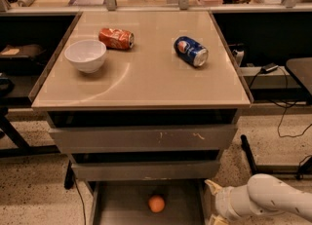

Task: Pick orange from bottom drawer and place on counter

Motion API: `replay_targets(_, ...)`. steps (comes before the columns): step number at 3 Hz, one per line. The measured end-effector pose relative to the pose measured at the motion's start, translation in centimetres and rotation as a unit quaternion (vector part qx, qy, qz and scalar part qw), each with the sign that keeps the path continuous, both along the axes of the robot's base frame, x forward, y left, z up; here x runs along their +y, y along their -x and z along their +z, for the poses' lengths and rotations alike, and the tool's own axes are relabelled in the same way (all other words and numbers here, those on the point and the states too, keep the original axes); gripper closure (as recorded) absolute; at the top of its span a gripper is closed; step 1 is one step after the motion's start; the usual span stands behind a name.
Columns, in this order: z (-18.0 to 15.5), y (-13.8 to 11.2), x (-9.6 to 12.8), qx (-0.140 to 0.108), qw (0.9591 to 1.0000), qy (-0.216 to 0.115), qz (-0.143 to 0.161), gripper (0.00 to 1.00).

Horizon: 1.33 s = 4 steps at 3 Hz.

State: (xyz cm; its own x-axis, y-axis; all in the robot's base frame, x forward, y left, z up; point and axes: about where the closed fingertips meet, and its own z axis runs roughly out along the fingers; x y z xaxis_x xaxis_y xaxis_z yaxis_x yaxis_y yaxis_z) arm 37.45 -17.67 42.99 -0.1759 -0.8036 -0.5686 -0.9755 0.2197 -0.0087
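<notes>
The orange (pixel 156 203) is a small round fruit lying on the floor of the bottom drawer (pixel 122 204), which is pulled out below the two shut grey drawer fronts. The counter (pixel 146 80) is the glossy beige tabletop above them. My gripper (pixel 214 203) sits at the end of the white arm (pixel 273 199) low at the right. It is just right of the drawer's right wall, level with the orange and apart from it. Its lower part is cut off by the frame's bottom edge.
On the counter stand a white bowl (pixel 86 55) at the left, a crushed red-orange can (pixel 116 38) behind it and a blue soda can (pixel 191 51) lying at the right. Cables (pixel 287 117) and a black stand foot (pixel 248 153) lie on the floor to the right.
</notes>
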Motion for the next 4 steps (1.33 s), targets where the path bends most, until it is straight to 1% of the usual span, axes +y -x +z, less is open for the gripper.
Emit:
replay_targets(1,-1.5,1.0,0.8,0.016,0.9998,-0.012,0.000,0.00)
replay_targets(2,-2.5,0.9,1.2,0.019,0.9997,-0.016,0.002,0.00)
replay_targets(3,-6.7,-1.1,1.2,0.006,0.9998,-0.017,0.002,0.00)
replay_targets(4,-12.2,-2.8,2.4,0.002,0.9990,-0.044,0.005,0.00)
